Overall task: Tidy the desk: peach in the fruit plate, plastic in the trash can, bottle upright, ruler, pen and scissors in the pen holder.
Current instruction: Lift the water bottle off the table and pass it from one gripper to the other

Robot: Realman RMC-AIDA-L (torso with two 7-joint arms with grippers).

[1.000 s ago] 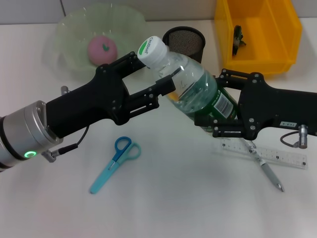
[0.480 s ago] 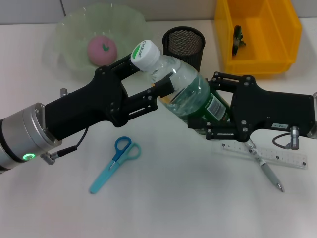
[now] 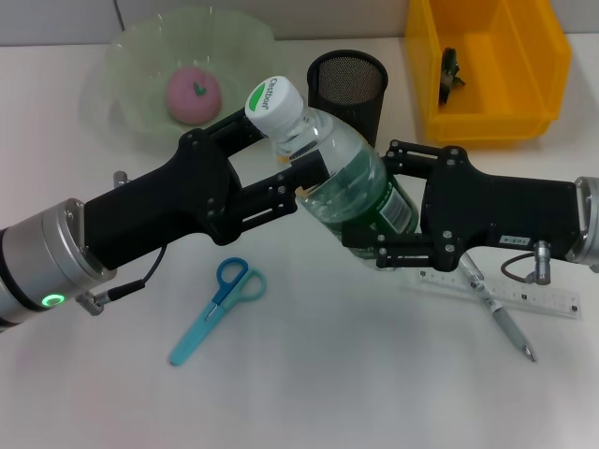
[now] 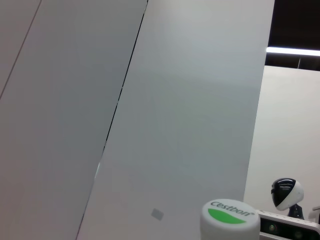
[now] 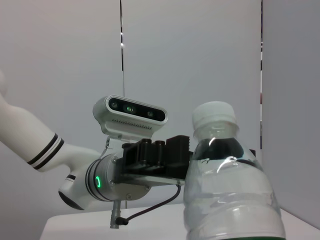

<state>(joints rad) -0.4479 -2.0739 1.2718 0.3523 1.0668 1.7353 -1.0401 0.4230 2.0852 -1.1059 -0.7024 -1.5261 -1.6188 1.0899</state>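
The clear bottle (image 3: 351, 182), with a green label and a white cap (image 4: 230, 220), hangs tilted above the table, cap up and to the left. My right gripper (image 3: 379, 224) is shut on its lower body. My left gripper (image 3: 276, 159) is open, one finger on each side of the neck and shoulder. The pink peach (image 3: 193, 94) lies in the pale green fruit plate (image 3: 122, 89). Blue scissors (image 3: 217, 309) lie at the front left. The clear ruler (image 3: 524, 295) and the pen (image 3: 501, 318) lie crossed at the right. The black mesh pen holder (image 3: 347, 82) stands behind the bottle.
A yellow bin (image 3: 487, 70) at the back right holds a small dark item (image 3: 449, 75). Both black arms reach across the middle of the white table (image 3: 356, 393). In the right wrist view the bottle (image 5: 227, 195) fills the foreground with the left arm (image 5: 135, 170) behind it.
My right arm has carried the bottle's lower body leftward, so the bottle stands steeper and sits deeper between the left fingers. The left arm has hardly moved.
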